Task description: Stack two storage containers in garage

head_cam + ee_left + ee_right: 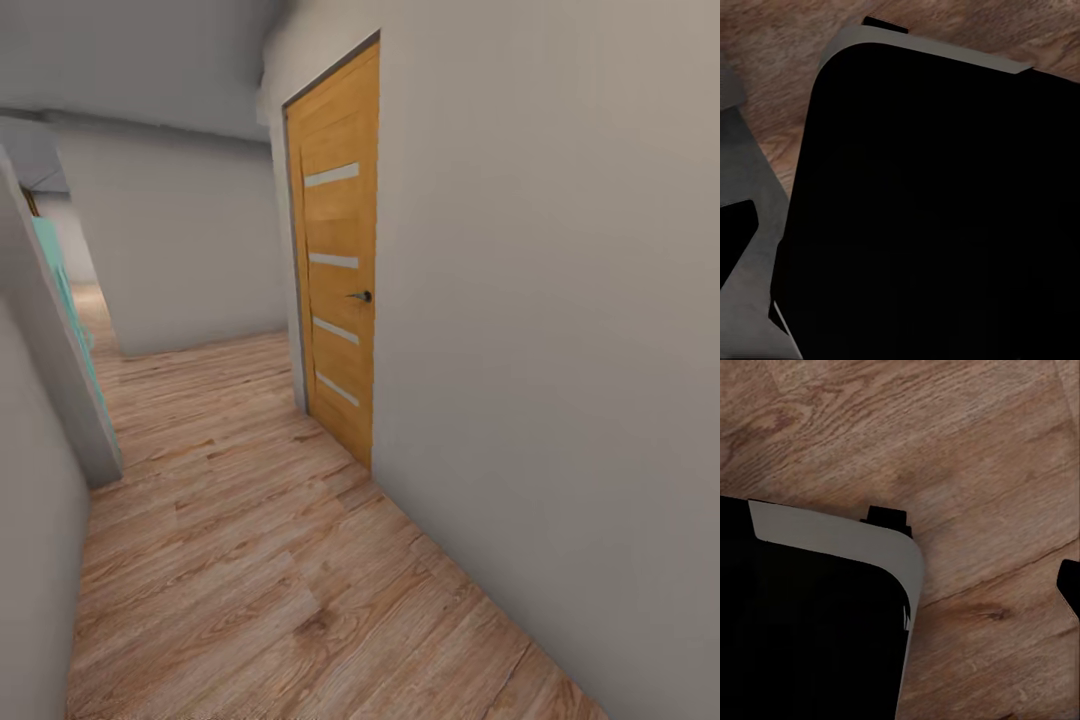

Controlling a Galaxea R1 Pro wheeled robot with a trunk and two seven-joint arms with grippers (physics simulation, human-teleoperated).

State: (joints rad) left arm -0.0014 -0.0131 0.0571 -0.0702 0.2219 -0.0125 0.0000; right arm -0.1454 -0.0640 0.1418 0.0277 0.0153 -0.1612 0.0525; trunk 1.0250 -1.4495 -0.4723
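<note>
I am in a corridor with a light wood-plank floor [250, 560]; the two storage containers, the living room and the garage are out of view. In the right wrist view a single dark fingertip [1070, 589] pokes in at the frame's edge over the planks. The left wrist view has a similar dark fingertip [735, 240] at its edge. The other finger of each gripper is lost against my black base [937, 217], so I cannot judge either opening. Nothing is visibly held.
A shut orange wooden door [340, 270] with a dark handle [361, 296] sits in the grey wall [560, 350] on the right. A wall corner [60, 400] with a teal edge narrows the left side. The corridor runs ahead and opens to the left.
</note>
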